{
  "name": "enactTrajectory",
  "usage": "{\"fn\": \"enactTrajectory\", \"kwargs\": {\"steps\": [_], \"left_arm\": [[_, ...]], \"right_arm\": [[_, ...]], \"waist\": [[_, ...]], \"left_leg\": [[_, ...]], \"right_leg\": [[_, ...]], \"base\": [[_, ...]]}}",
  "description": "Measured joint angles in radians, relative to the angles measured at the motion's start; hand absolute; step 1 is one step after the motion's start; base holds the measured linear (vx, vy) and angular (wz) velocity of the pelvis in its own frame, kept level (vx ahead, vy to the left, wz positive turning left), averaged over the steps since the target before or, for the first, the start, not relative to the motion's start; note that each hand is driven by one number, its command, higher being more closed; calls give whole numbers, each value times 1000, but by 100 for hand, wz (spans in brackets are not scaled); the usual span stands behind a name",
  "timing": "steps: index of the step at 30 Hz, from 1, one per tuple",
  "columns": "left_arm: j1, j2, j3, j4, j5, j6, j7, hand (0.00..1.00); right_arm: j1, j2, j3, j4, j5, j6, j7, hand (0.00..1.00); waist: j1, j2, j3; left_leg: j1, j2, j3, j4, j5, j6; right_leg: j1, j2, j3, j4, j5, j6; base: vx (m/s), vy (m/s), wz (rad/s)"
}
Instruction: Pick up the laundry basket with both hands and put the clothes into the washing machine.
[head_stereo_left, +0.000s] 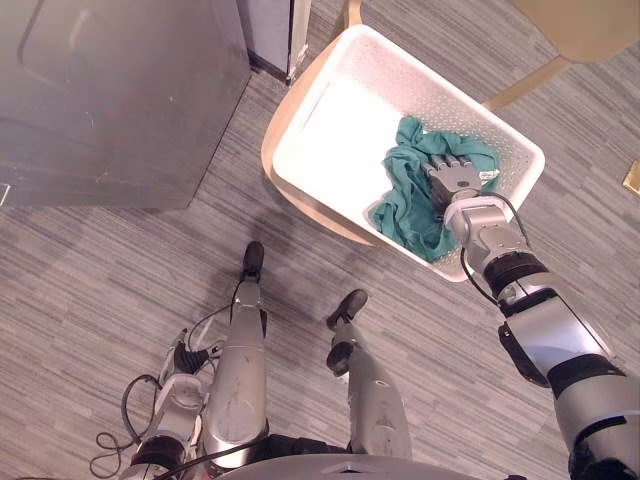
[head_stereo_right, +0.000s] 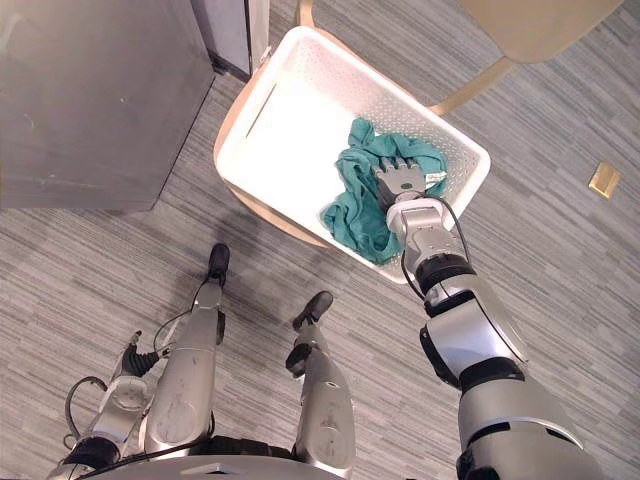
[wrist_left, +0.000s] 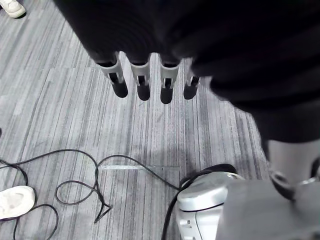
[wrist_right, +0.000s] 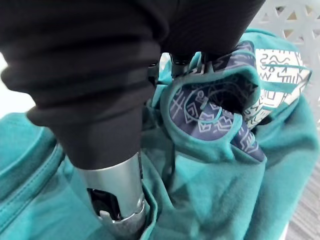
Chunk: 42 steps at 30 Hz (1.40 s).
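Bunched teal cloth (head_stereo_left: 410, 212) lay in the white laundry basket (head_stereo_left: 462, 102), heaped against the wall at the end nearest the robot's right arm, while the rest of the basket floor was bare. The basket rested tilted on the seat of a pale wooden chair (head_stereo_left: 272, 140), which stood on the grey striped floor (head_stereo_left: 120, 270). A grey box-shaped unit (head_stereo_left: 110, 90) stood to the left of the chair, close to the basket. The right hand (head_stereo_left: 452, 182) reached down over the basket's near rim and sat on top of the cloth, back of the hand upward. Its fingers (head_stereo_left: 445, 162) lay extended on top of the folds, but I could not tell whether they were gripping the fabric or only pressing on it. The right wrist view showed the teal fabric folded around the hand, with a dark patterned lining (wrist_right: 210, 107) turned outward. The left hand (wrist_left: 141, 75) hung low beside the robot above the floor, far from the basket, its fingers straight, slightly apart and holding nothing.
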Motion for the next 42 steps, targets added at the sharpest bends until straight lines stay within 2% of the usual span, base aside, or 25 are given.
{"fn": "enactTrajectory", "kwargs": {"steps": [3, 4, 7, 13, 21, 29, 36, 38, 40, 41, 42], "left_arm": [[-2, 0, -3, 0, 0, 1, 0, 0], [-3, 0, -5, -1, -1, 1, 0, 0], [-12, 1, -19, 0, -2, 2, 4, 0], [-28, -2, -32, 9, -4, 5, 13, 0], [-39, -2, -46, 11, -12, 13, 18, 0], [-56, -10, -47, 33, -21, 24, 27, 0], [-60, -11, -47, 39, -21, 29, 28, 0], [-62, -13, -48, 40, -21, 34, 28, 0], [-64, -17, -48, 42, -21, 35, 35, 0], [-67, -19, -48, 46, -21, 35, 37, 0], [-72, -25, -47, 52, -21, 36, 44, 0]], "right_arm": [[-6, 0, 6, 21, -15, 2, 1, 0], [-6, 0, 7, 21, -39, 4, 1, 100], [-21, 0, 17, 20, -79, 24, 1, 100], [-62, 5, 15, 2, -78, 62, -14, 100], [-71, 39, 13, -21, -73, 71, -33, 100], [-72, 49, -69, -25, 23, 91, -96, 100], [-70, 64, -102, -24, 57, 105, -117, 100], [-69, 71, -148, -26, 95, 106, -120, 100], [-53, 96, -268, -56, 252, 110, -161, 100], [-43, 108, -300, -76, 289, 109, -167, 100], [-24, 130, -362, -119, 400, 104, -204, 100]], "waist": [[1, 1, 1], [2, 2, 1], [7, 12, 6], [12, 26, 13], [21, 30, 16], [22, 47, 23], [20, 49, 23], [21, 53, 24], [23, 56, 25], [24, 59, 26], [26, 67, 29]], "left_leg": [[-8, -1, -2, 2, 0, 0], [-13, -1, -2, 4, -1, 1], [-42, -2, -2, 8, 0, 1], [-68, -3, -4, 11, 4, 1], [-80, -4, -4, 11, 8, 2], [-80, -4, -5, -4, 15, 1], [-80, -4, -5, -4, 19, 1], [-79, -4, -5, -4, 20, 1], [-78, -4, -5, -4, 20, 1], [-78, -4, -5, -4, 20, 1], [-77, -4, -4, -4, 21, 1]], "right_leg": [[-4, -1, -1, 0, 0, 0], [-8, -1, -1, 0, 0, 0], [-37, -1, 0, 1, 6, -4], [-60, -2, 0, 1, 8, -5], [-71, -2, -1, -3, 11, -4], [-75, -2, -5, -2, 11, -4], [-76, -2, -3, -2, 11, -4], [-76, -2, -3, -1, 12, -4], [-76, -2, -2, -1, 12, -4], [-75, -2, -2, -1, 12, -4], [-75, -2, -1, -1, 12, -4]], "base": [[0, 0, 0], [0, 0, 0], [-26, 9, -2], [0, 0, 0], [0, 0, 0], [-3, 3, 1], [0, 0, 0], [0, 0, 0], [0, 0, 0], [0, 0, 0], [0, 2, -3]]}}
